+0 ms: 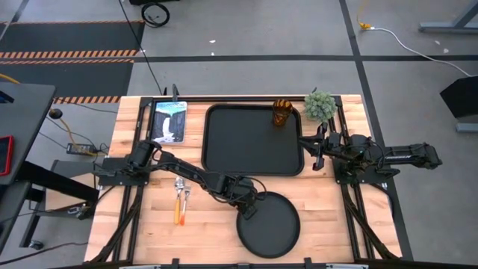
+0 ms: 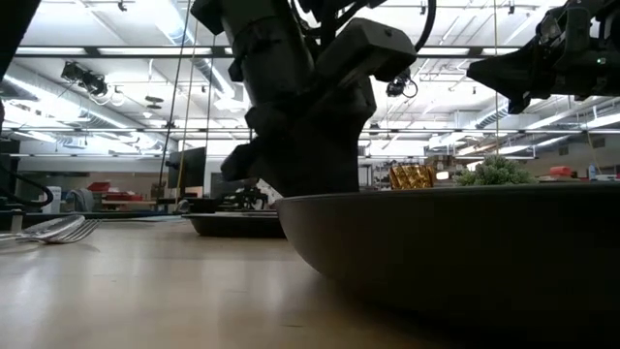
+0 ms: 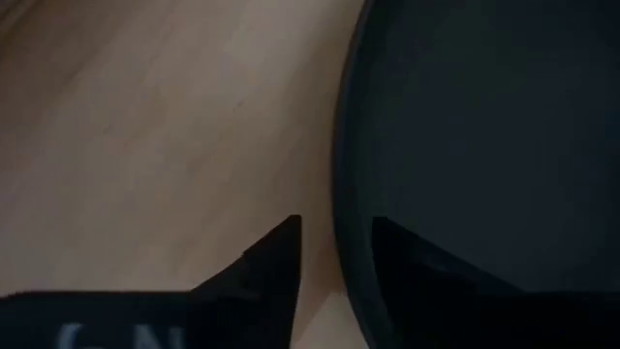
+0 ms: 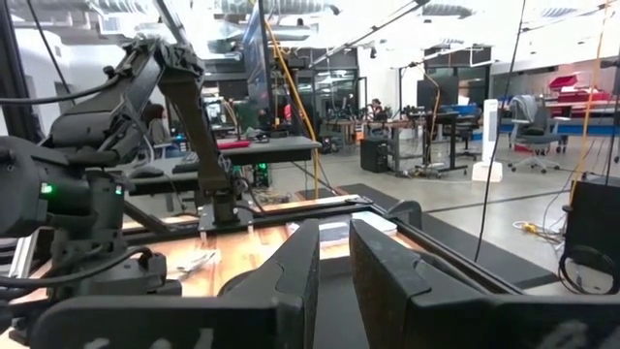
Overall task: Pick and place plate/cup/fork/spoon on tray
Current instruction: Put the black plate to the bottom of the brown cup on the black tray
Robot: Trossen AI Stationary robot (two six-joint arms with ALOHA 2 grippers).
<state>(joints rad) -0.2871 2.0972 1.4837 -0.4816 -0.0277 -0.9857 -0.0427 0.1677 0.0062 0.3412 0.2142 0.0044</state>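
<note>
The round black plate lies flat on the wooden table near its front edge and fills the foreground of the low view. My left gripper is open at the plate's far-left rim, with one finger over the bare wood and one over the plate's inside. The black tray lies in the middle of the table, and the amber cup stands in its far right corner. The orange-handled fork and spoon lie side by side left of the plate. My right gripper hangs empty by the tray's right edge, its fingers a narrow gap apart.
A small green plant stands at the table's far right, just beyond the tray. A blue-white picture card lies left of the tray. Bare wood shows between the utensils and the plate.
</note>
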